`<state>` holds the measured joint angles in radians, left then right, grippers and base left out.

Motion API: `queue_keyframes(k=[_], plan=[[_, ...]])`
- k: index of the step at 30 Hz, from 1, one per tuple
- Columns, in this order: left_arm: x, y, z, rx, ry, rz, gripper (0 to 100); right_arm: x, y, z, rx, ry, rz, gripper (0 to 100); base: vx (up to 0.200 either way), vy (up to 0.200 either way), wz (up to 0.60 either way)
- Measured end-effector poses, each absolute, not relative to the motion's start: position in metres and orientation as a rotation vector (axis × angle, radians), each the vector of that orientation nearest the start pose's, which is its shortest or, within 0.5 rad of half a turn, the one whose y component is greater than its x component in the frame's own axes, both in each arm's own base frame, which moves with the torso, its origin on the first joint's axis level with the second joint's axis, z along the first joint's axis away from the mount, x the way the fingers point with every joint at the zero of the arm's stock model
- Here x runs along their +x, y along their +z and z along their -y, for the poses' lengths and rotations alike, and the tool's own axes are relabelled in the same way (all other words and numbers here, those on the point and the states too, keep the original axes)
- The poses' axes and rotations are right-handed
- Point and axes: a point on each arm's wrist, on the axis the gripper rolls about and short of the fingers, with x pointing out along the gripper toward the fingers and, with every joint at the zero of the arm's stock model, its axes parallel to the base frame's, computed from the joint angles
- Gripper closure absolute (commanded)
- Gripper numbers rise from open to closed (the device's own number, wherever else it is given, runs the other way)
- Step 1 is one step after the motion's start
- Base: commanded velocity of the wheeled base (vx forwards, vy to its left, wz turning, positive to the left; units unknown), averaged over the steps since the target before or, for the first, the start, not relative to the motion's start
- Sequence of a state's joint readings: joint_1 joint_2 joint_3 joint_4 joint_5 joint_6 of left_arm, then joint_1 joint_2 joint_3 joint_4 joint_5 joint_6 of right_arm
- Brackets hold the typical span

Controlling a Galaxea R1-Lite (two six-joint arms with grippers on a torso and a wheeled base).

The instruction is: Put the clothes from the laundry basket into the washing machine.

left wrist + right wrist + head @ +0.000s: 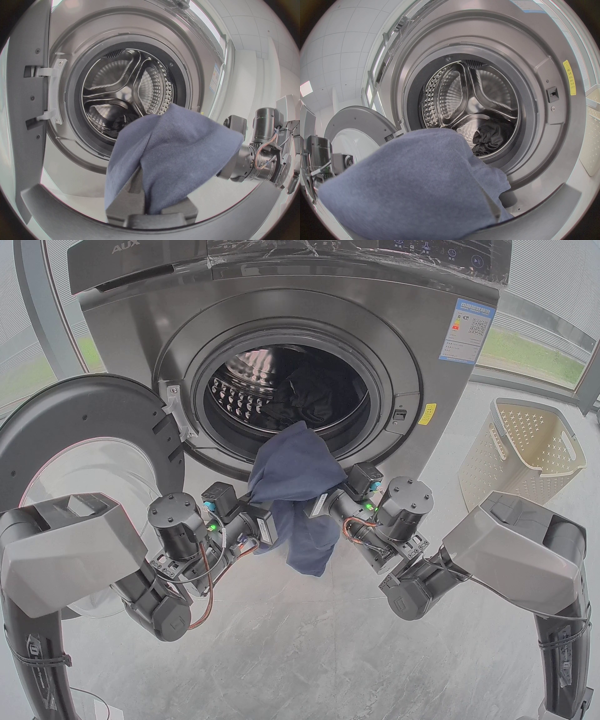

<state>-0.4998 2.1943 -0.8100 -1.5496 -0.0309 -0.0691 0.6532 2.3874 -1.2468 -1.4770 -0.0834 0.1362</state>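
Your left arm (156, 565) and right arm (425, 552) bend inward at the elbows, wrists angled toward each other, left gripper (150, 200) clamped on a blue garment (294, 471), right gripper (309, 502) close by, clamped on the same cloth.

**Surroundings, head view.** A pale grey floor (300, 646) with a marbled stone pattern fills the lower half of the frame. At upper right, a window pane (550, 309) stands above a strip of green grass (531, 359) seen outdoors. At upper left, a grey curved upright post (40, 309) borders a second pane (19, 365).

**Wrist views.** The ceiling (334, 40) is made of white square panels, one of them lit (306, 88). A plain white wall (247, 81) is also visible.
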Motion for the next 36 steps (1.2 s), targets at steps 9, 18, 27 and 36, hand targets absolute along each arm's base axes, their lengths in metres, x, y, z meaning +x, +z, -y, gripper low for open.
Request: queue_keyframes(k=[9, 18, 27, 36], plan=[[0.333, 0.088, 0.184, -0.091, -0.552, 0.092, 0, 0.358, 0.109, -0.278, 0.249, 0.601, 0.265, 100, 0.0, 0.0, 0.0], [0.325, 0.076, 0.19, -0.083, -0.577, 0.046, 0, 0.355, 0.114, -0.28, 0.256, 0.608, 0.277, 100, 0.0, 0.0, 0.0], [0.316, 0.065, 0.207, -0.074, -0.66, 0.013, 0, 0.352, 0.117, -0.284, 0.261, 0.619, 0.279, 100, 0.0, 0.0, 0.0], [0.344, 0.06, 0.225, -0.097, -0.635, 0.085, 0, 0.346, 0.119, -0.288, 0.266, 0.632, 0.278, 100, 0.0, 0.0, 0.0]])
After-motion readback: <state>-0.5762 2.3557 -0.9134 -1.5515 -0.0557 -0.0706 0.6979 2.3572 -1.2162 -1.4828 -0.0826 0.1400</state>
